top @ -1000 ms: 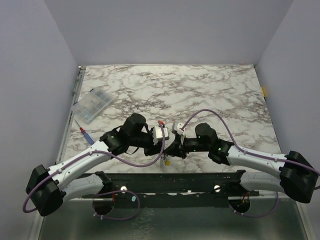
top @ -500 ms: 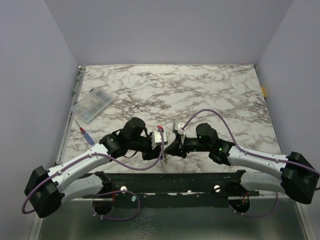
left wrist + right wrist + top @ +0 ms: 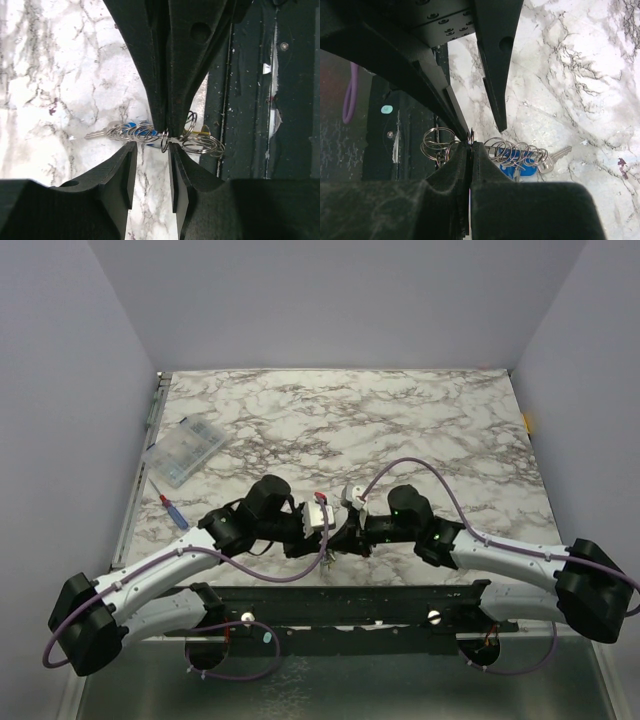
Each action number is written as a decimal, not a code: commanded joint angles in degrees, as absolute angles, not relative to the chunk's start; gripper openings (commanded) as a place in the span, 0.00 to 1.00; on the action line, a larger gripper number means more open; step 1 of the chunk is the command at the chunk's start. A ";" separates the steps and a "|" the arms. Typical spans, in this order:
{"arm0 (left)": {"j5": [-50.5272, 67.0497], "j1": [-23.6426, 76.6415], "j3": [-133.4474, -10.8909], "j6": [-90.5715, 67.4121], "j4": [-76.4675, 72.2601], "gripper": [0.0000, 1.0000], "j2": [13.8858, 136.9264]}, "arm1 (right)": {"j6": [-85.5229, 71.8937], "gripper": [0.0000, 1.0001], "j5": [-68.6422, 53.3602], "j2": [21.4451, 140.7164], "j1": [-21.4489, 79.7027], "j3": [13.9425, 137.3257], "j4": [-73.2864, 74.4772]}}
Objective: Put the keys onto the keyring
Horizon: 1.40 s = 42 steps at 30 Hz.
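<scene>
The keyring (image 3: 164, 141), a small thin wire loop, stands edge-on, pinched in the shut jaws of the right gripper (image 3: 470, 144). Silvery wire rings bunch on both sides of it. The keys (image 3: 131, 127) sit among them: one blue-headed with its silvery blade sticking outward, and a yellow head on the opposite side.

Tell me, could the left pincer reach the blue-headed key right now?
Probably not cleanly: the blue-headed key sits among tangled wire rings, and the right pincer, shut on the keyring, crowds the left pincer's open tips.
</scene>
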State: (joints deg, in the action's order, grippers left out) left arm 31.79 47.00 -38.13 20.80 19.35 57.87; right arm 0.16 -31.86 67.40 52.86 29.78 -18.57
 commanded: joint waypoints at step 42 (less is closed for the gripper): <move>32.85 47.75 -28.58 19.27 1.01 0.00 45.63 | -5.81 0.48 -24.09 61.01 53.00 24.60 -22.10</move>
State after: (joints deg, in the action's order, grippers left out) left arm 33.26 47.40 -29.10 20.38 5.98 46.87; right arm -4.23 -25.69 61.41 52.56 25.69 -19.79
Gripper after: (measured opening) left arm 0.017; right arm 0.521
